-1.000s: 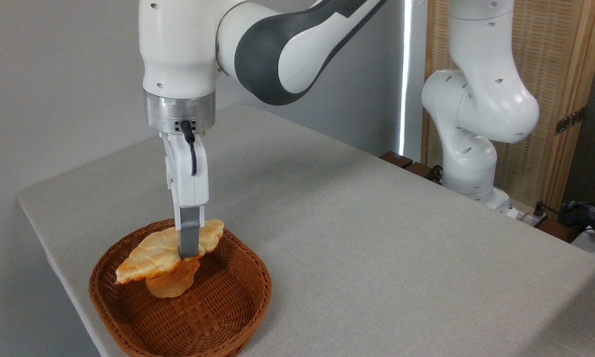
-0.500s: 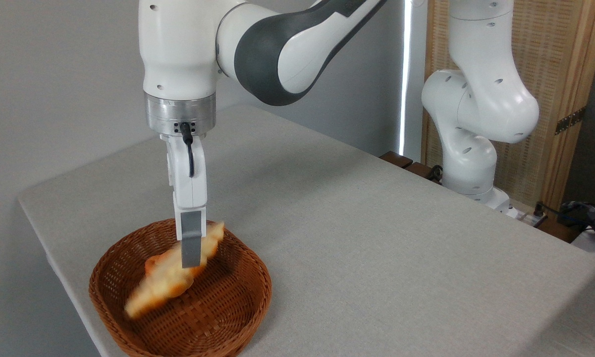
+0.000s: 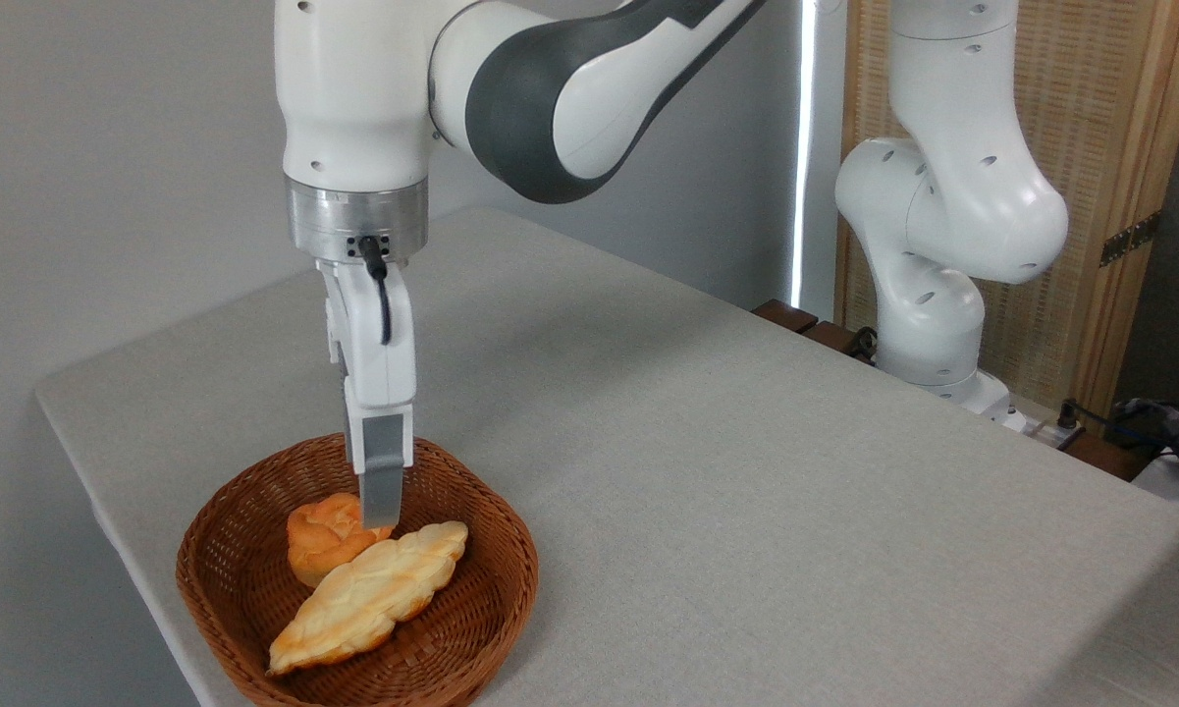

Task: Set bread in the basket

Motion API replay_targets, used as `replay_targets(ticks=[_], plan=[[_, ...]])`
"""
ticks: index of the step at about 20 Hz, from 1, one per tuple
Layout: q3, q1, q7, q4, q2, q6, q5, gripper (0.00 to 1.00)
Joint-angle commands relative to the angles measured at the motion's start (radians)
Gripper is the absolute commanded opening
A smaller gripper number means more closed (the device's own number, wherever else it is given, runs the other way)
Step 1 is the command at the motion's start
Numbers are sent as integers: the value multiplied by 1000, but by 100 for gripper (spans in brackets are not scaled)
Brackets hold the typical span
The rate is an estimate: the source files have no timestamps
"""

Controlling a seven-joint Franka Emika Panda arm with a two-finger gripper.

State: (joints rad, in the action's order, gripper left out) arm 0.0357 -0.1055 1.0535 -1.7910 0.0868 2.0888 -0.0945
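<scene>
The bread [image 3: 368,594], a flat pale golden braided loaf, lies loose in the reddish-brown wicker basket [image 3: 526,574], slanting from the near left up to the right. Its upper side leans against a small round orange bun [image 3: 316,536] that also sits in the basket. My gripper [image 3: 380,518] hangs straight down over the basket's back half, fingertips just above the bun and clear of the loaf. I see the gripper edge-on, with one grey finger in front. It holds nothing.
The basket sits at the near left corner of the grey cloth-covered table [image 3: 746,491], close to the table's left edge. The arm's base [image 3: 928,324] stands off the table's right side before a wooden screen [image 3: 1109,196].
The bread has dropped out of the gripper and come to rest in the basket. The gripper has stayed at the same height and now hangs empty.
</scene>
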Motion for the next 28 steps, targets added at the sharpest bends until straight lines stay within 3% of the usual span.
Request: replay_targets(ticks=[1, 5, 10, 26, 28], plan=[[-5, -3, -221, 12, -50, -105, -8, 100], [-31, -5, -397, 76, -61, -280, -11, 100], [-31, -3, -496, 160, -61, -455, -13, 100], [-51, -3, -526, 219, -62, -469, 7, 100], [-59, -3, -529, 229, -62, -475, 53, 100]])
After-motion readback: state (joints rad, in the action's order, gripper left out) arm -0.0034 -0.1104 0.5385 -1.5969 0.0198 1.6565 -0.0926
